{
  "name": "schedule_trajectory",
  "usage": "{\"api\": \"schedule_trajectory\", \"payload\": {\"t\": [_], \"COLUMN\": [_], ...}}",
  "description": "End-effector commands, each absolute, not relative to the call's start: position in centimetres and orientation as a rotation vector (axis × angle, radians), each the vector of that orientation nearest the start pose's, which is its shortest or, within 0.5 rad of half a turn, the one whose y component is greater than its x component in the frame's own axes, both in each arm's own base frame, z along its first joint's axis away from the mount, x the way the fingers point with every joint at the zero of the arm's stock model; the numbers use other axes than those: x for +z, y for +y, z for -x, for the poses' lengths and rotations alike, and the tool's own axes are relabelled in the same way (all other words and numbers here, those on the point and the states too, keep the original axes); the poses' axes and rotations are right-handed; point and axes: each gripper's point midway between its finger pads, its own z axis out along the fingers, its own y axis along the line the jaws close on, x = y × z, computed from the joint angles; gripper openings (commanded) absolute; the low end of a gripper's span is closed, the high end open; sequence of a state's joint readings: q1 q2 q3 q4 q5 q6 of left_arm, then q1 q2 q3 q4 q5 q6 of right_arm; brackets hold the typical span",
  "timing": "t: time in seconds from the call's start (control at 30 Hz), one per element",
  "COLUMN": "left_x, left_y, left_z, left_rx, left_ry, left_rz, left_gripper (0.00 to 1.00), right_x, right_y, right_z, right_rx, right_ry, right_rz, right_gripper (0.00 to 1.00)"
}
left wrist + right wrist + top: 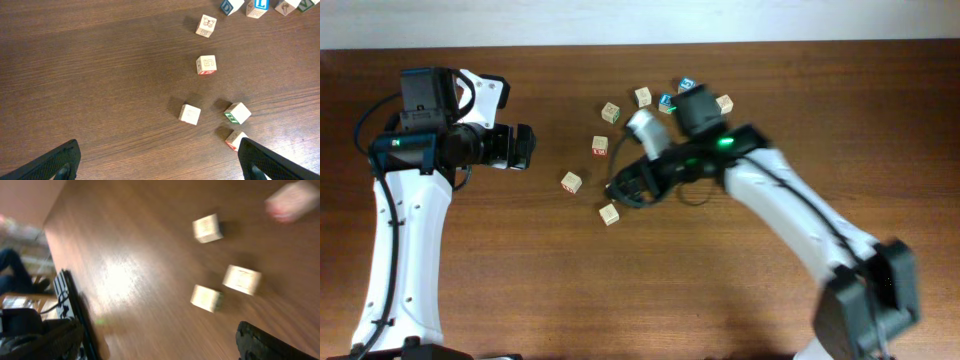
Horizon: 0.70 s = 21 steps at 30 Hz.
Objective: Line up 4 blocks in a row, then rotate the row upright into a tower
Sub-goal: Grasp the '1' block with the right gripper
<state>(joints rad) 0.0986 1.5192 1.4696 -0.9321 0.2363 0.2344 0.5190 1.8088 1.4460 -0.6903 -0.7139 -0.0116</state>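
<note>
Several pale wooden blocks lie scattered mid-table: one with red print point(600, 146), two plain-looking ones point(571, 182) point(609, 214), and others further back point(610, 112) point(643, 96). In the left wrist view one block shows a green letter point(237, 112) and another a red face point(235, 140), just beside my right-hand fingertip point(270, 160). My left gripper point(525, 147) point(162, 167) hovers open left of the blocks, holding nothing. My right gripper point(625, 187) point(160, 350) hangs open over the cluster. Its view is blurred and shows four pale blocks point(207, 228) point(242, 279) point(206, 298).
Two blue-faced cubes point(665, 103) point(687, 84) and another pale cube point(724, 103) sit at the back by the right arm's wrist. In the left wrist view the blue cubes point(230, 6) point(257, 6) line the top edge. The table's far edge point(640, 42) runs along the top.
</note>
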Motion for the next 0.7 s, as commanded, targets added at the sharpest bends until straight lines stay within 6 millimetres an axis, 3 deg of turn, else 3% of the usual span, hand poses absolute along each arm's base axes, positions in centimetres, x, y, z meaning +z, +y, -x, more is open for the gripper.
{"api": "schedule_trajectory", "payload": {"t": [0.0,0.07,0.13,0.23,0.5,0.67], "left_x": [23.0,23.0,23.0,23.0,23.0,23.0], "left_y": [0.6,2.0,4.4,5.8,5.8,5.8], "left_z": [-39.4,-39.3,-39.2,-39.0,-39.0,-39.0], "left_rx": [-0.166,-0.178,-0.165,-0.152,-0.152,-0.152], "left_ry": [2.498,2.507,2.504,2.502,2.502,2.503], "left_rz": [-0.216,-0.089,0.022,0.07,0.07,0.07], "left_gripper": [0.99,0.99,0.99,0.99,0.99,0.99], "right_x": [12.4,7.5,4.8,4.2,2.8,2.3], "right_y": [34.6,33.9,32.9,32.1,34.1,34.3], "right_z": [-30.5,-31.3,-32.1,-32.9,-33.5,-33.5], "right_rx": [1.117,0.816,0.522,0.392,0.392,0.382], "right_ry": [2.507,2.728,2.825,2.835,2.794,2.791], "right_rz": [1.031,0.843,0.627,0.493,0.541,0.543], "right_gripper": [0.98,0.87,0.77,0.68,0.58,0.42]}}
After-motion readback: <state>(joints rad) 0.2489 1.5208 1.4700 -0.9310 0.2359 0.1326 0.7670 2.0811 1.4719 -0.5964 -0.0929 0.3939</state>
